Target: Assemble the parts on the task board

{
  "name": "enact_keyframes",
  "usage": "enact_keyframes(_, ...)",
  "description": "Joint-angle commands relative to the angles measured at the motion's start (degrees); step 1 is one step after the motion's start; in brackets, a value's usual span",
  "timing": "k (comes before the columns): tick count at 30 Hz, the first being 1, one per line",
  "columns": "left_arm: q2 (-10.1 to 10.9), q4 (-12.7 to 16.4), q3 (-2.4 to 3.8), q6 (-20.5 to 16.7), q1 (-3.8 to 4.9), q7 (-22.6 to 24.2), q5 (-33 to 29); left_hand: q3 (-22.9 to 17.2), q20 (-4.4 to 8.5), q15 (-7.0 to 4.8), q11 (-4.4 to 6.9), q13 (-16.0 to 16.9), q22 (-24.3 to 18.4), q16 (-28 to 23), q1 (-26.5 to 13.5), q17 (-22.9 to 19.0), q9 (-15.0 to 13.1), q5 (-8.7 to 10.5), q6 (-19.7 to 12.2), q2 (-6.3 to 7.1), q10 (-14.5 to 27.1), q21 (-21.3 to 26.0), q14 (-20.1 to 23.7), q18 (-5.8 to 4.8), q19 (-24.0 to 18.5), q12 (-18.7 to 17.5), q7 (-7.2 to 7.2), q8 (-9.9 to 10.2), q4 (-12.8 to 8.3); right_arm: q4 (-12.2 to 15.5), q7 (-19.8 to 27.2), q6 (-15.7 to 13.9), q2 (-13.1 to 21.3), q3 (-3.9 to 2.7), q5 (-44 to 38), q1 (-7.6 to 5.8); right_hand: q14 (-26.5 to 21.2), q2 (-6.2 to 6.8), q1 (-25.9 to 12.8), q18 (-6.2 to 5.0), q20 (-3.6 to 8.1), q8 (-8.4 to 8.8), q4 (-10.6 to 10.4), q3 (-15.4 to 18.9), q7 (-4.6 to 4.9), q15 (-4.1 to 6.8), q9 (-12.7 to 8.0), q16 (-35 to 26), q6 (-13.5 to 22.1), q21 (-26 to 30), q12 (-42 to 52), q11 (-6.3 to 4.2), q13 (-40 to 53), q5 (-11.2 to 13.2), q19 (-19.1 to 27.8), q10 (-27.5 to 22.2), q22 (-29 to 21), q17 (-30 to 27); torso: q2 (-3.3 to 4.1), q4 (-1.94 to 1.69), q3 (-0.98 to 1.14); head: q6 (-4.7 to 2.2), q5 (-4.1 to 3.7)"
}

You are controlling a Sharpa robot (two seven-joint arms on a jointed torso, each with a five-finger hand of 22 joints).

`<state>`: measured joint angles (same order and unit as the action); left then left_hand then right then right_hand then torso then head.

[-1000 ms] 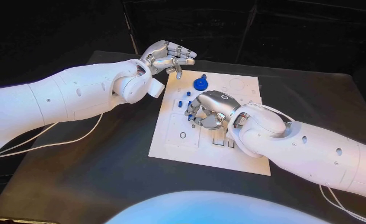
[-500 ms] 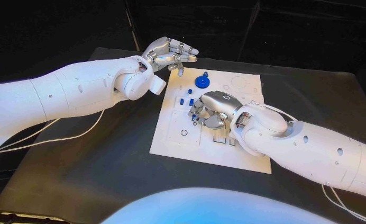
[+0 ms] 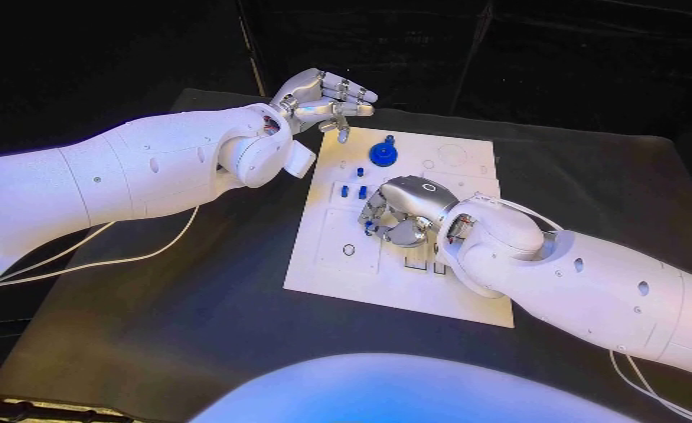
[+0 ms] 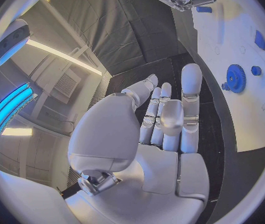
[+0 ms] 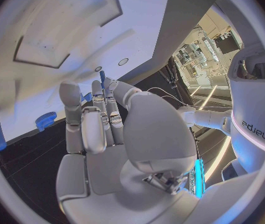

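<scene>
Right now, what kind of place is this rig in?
Likely a robotics lab or demo test cell. A black table backed by dark curtains holds a white task board with small blue parts like a gear. The left wrist view shows strip ceiling lights.

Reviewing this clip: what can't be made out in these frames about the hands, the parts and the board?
- Head view: the right hand covers the middle of the task board; parts beneath it are hidden.
- Right wrist view: a blue part stands at the fingertips; whether it is pinched is unclear.
- Left wrist view: the board is cut off by the circle's rim past the blue gear.
</scene>
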<state>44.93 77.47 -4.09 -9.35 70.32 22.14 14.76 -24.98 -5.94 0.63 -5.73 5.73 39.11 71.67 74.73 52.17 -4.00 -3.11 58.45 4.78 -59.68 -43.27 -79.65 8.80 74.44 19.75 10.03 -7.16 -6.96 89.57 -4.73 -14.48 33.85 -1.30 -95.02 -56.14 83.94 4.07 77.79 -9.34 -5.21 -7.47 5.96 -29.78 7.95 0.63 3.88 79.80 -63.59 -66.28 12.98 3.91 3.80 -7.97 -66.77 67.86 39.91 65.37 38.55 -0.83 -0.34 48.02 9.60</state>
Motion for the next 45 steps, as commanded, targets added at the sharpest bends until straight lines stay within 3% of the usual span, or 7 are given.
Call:
enact_keyframes(1, -0.07, 0.03, 0.04, 0.34, 0.12, 0.08, -0.28, 0.18, -0.09, -0.04, -0.03, 0.1, -0.04, -0.13, -0.49, -0.1, 0.04, 0.1, -0.26, -0.13, 0.51, 0.15, 0.36, 1.08, -0.19, 0.2, 0.01, -0.22, 0.08, -0.04, 0.19, 1.18, 0.03, 0.03, -0.35, -0.04, 1.96, -0.02, -0.43, 0.37, -0.1, 0.01, -0.16, -0.33, 0.47, -0.03, 0.06, 0.23, -0.06, -0.31, -0.25, 0.23, 0.0, 0.21, 0.0, 0.01, 0.06, -0.04, 0.05, -0.02, 0.02, 0.06, -0.05)
enact_keyframes(28, -0.29, -0.03, 0.04, 0.56, 0.12, -0.04, -0.28, 0.24, -0.12, -0.01, -0.06, 0.13, -0.09, -0.13, -0.57, -0.15, 0.04, 0.1, -0.35, -0.15, 0.66, 0.21, 0.39, 1.1, -0.21, 0.32, 0.04, -0.27, 0.13, -1.49, -0.61, 2.24, -0.91, 0.16, -0.85, 0.11, 1.97, -0.05, -0.5, 0.35, -0.11, 0.02, -0.2, -0.31, 0.46, -0.04, 0.07, 0.25, -0.1, -0.27, -0.27, 0.23, 0.01, 0.24, 0.06, 0.04, -0.04, -0.01, 0.05, -0.02, -0.01, 0.24, -0.12)
enact_keyframes(35, -0.36, -0.08, 0.04, 0.56, 0.12, -0.08, -0.28, 0.24, -0.12, -0.01, -0.06, 0.13, -0.09, -0.13, -0.57, -0.15, 0.04, 0.1, -0.35, -0.15, 0.66, 0.21, 0.39, 1.1, -0.21, 0.32, 0.04, -0.27, 0.13, -0.79, -1.42, 5.73, -0.6, 1.64, -1.47, 0.11, 1.92, -0.07, -0.62, 0.31, -0.14, 0.06, -0.24, -0.26, 0.44, -0.05, 0.08, 0.15, -0.15, -0.19, -0.35, 0.23, 0.03, 0.29, 0.19, 0.07, -0.21, -0.28, 0.04, 0.01, -0.01, 0.38, -0.1)
enact_keyframes(45, -0.37, -0.09, 0.04, 0.59, 0.12, -0.14, -0.28, 0.24, -0.12, -0.01, -0.06, 0.13, -0.09, -0.13, -0.57, -0.15, 0.04, 0.1, -0.35, -0.15, 0.66, 0.21, 0.39, 1.1, -0.21, 0.32, 0.04, -0.27, 0.13, -0.33, -2.91, 6.16, -0.38, 2.11, -3.3, 0.11, 1.86, 0.15, -0.9, 0.23, -0.17, 0.16, -0.26, -0.03, 0.41, -0.05, 0.08, 0.06, -0.18, 0.0, -0.5, 0.22, 0.03, 0.44, 0.47, 0.07, -0.63, -0.49, 0.03, -0.01, 0.02, 0.6, -0.26)
